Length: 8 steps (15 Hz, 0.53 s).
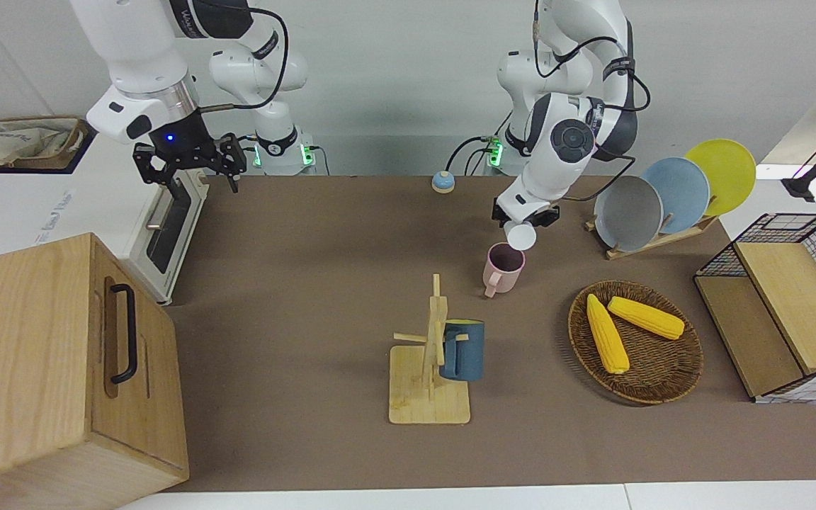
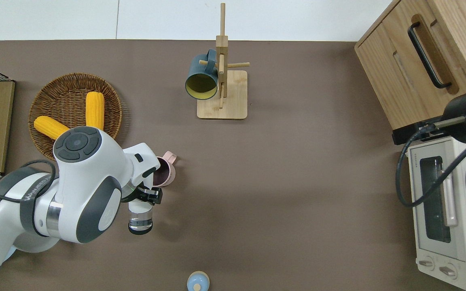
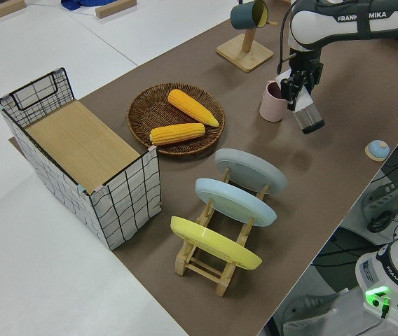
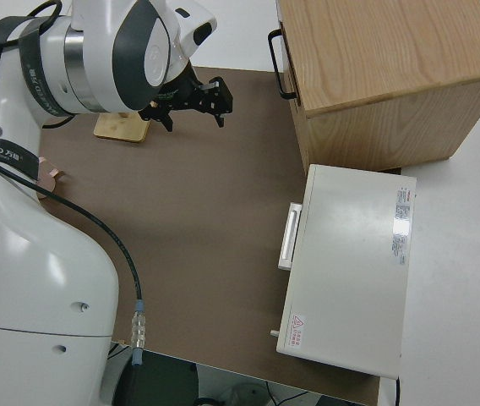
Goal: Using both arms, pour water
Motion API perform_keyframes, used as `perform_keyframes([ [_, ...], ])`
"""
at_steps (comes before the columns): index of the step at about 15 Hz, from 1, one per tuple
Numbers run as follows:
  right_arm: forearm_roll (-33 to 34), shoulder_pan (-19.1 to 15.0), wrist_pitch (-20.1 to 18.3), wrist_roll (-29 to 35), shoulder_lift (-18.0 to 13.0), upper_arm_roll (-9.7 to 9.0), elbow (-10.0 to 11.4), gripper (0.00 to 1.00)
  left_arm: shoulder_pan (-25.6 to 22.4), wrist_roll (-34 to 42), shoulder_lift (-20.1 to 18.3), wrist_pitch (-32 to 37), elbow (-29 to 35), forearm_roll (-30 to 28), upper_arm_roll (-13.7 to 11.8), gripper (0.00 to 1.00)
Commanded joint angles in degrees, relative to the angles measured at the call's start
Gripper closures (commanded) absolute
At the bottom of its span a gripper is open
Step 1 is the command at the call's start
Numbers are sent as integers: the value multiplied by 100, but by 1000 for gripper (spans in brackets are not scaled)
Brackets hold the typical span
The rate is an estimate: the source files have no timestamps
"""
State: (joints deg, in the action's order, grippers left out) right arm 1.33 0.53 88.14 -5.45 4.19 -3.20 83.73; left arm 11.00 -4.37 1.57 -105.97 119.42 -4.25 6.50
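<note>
Pouring under way: left hand [image 2: 146,198] grips a clear glass [image 2: 140,218], tipped with its mouth toward the pink mug [image 1: 503,268] standing on the counter [image 1: 351,234] right beside it. Right arm parked, its hand [image 1: 188,161] spread wide and empty.

pink mug [image 1: 503,269], yellow corn [image 1: 606,333], dark blue mug [image 1: 463,349], brown mat [image 1: 323,283]

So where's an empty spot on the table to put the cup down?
The widest bare brown patch lies between the pink mug and the toaster oven, nearer the robots than the mug stand. It is crowded around the pink mug, where the left gripper holds the clear cup.
</note>
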Motion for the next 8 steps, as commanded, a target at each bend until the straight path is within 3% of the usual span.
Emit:
perform_keyframes([
  [1,-72,-9,-78,-123,-24,4,-41,11,25,-11,63,253,-288,126,-35,990],
  [8,-72,-9,-78,-123,-24,4,-41,11,16,-11,124,253,-375,126,-35,990],
])
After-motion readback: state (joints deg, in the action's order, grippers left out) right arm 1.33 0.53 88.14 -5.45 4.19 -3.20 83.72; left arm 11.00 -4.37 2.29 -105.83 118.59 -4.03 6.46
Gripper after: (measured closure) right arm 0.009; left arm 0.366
